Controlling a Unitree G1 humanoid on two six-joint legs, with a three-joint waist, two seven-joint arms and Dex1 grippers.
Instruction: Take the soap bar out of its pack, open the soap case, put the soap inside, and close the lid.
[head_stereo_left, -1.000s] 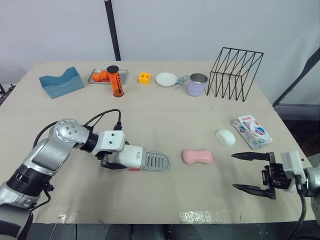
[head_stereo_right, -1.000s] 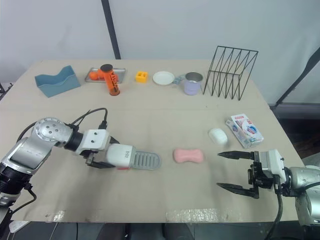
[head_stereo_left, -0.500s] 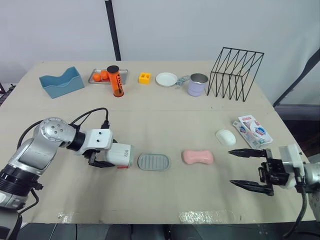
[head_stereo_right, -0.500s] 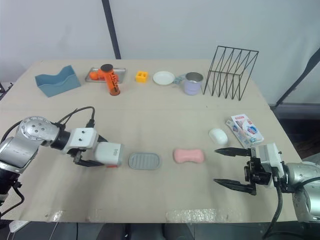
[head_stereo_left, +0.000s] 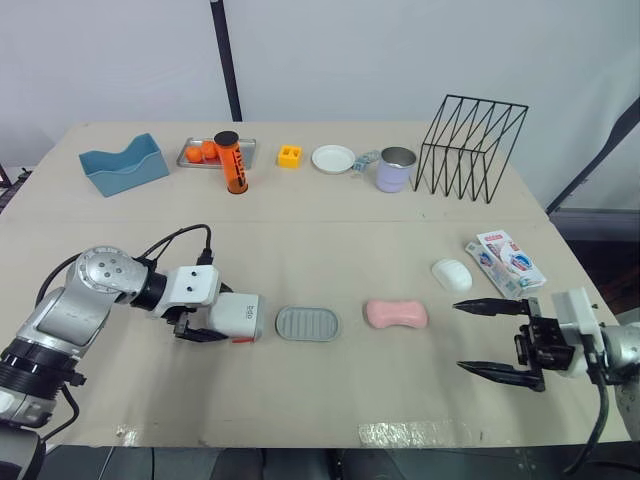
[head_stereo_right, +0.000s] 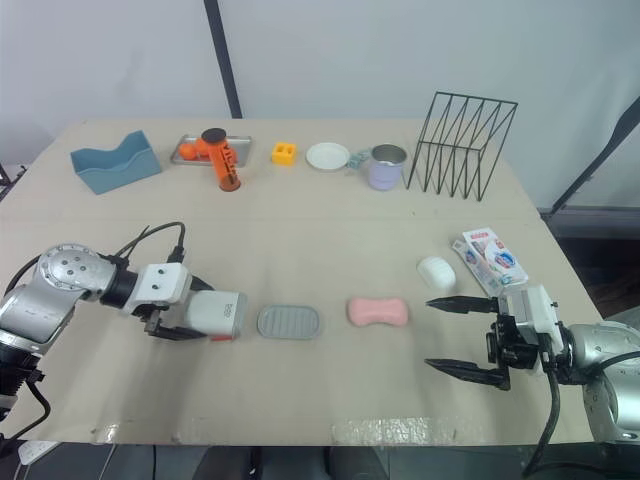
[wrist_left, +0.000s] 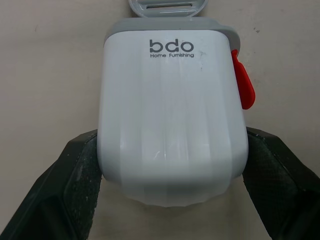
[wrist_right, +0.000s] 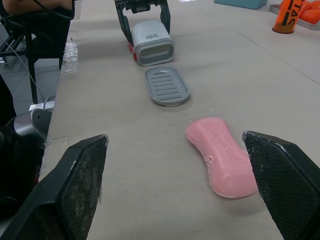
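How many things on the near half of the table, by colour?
White: 2, case cover and oval piece
Grey: 1, slotted tray
Pink: 1, soap bar
Printed red, white and blue: 1, soap pack
Total: 5

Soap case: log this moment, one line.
left gripper: holds white plastic soap case | grey slotted tray: out | pink soap bar: unpacked | right gripper: open

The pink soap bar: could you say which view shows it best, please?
The right wrist view: the pink soap bar lies close, its waisted shape plain. The eye views show it farther off, beside the grey tray.
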